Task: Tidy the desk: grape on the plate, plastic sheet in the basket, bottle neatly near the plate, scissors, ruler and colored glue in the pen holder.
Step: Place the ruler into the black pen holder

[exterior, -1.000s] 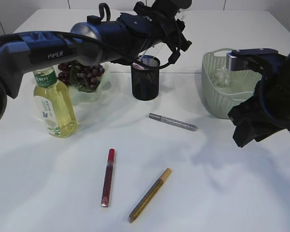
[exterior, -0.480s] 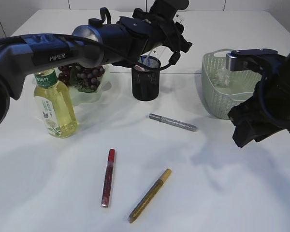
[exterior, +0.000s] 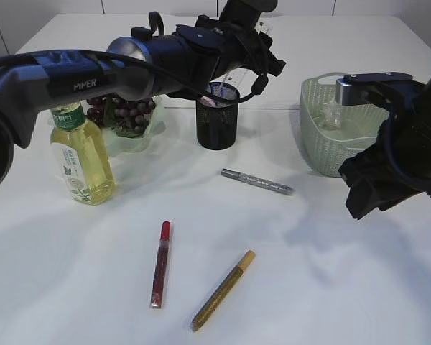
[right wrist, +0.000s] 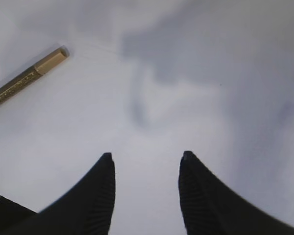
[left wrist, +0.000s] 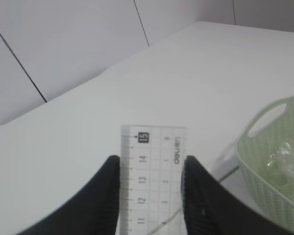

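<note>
The white table (exterior: pixel 287 287) carries everything. The left arm reaches over the black pen holder (exterior: pixel 216 123), the left gripper (left wrist: pixel 152 169) with its fingers (left wrist: pixel 110 196) clamped on the clear ruler (left wrist: pixel 153 161) above it. The right gripper (right wrist: pixel 146 161) hangs spread and empty over bare table. The green basket (exterior: pixel 323 154) holds the plastic sheet (exterior: pixel 330 115). The bottle (exterior: pixel 79 158) stands beside the grapes (exterior: pixel 122 111) on their plate (exterior: pixel 129 141). Silver (exterior: pixel 257 181), red (exterior: pixel 160 263) and gold (exterior: pixel 223 290) glue pens lie loose.
</note>
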